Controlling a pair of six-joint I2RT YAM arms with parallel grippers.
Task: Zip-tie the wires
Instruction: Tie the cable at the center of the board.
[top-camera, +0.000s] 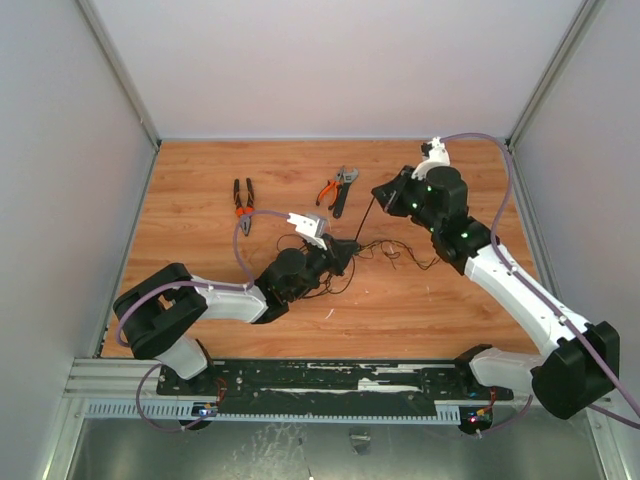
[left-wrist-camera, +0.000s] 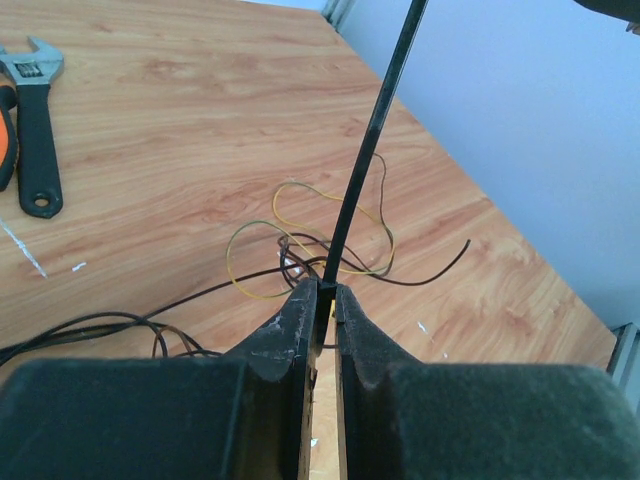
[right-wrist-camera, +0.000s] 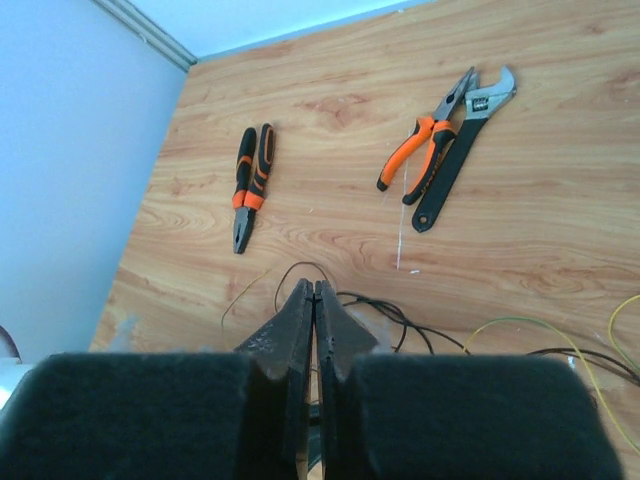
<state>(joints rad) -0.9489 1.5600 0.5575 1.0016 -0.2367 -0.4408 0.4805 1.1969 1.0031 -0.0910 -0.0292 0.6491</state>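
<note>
**Left gripper clamps the zip tie beside the wires**

The left gripper is closed tight on the lower end of the zip tie, with the black strip pinched between its two dark fingers. From that grip the strip rises stiff and straight, leaning away toward the back right. In the overhead view the left gripper sits low near the middle of the table, and the zip tie slants up from it to the tips of the right gripper.

The right gripper has its fingers pressed together with no gap. Its own camera does not show the strip between them, so whether it pinches the top end cannot be told.

The wires lie loose on the wood just beyond the left fingers, thin dark and yellowish loops tangled around the foot of the strip. From overhead the wires spread to the right of the left gripper, under the right arm; the right wrist view shows the wires trailing just past its fingertips.

Farther back lie a wrench touching orange-handled needle-nose pliers, and, well to the left, another pair of pliers.
</note>
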